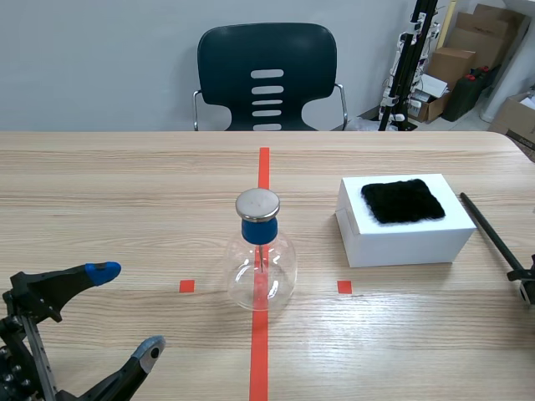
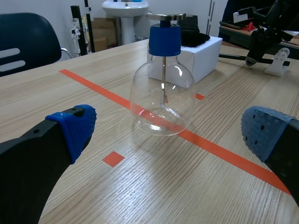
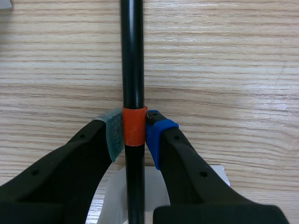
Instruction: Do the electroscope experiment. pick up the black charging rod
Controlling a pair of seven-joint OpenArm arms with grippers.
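Note:
The black charging rod (image 3: 132, 56) has an orange band, and my right gripper (image 3: 134, 133) is shut on it at that band. In the scene view the rod (image 1: 489, 232) runs along the table's right side, with the right gripper (image 1: 525, 280) at its near end, mostly out of view. A white rod stand (image 3: 114, 196) lies under the gripper. The glass electroscope flask (image 1: 262, 267), with a blue stopper and a metal disc, stands on the centre tape line. My left gripper (image 1: 127, 311) is open at the near left, and the flask (image 2: 161, 98) is ahead of it (image 2: 169, 137).
A white box (image 1: 401, 238) topped with a black fur cloth (image 1: 403, 200) sits right of the flask, just left of the rod. A dark chair (image 1: 267, 75) stands beyond the far table edge. Boxes and stands crowd the back right of the room.

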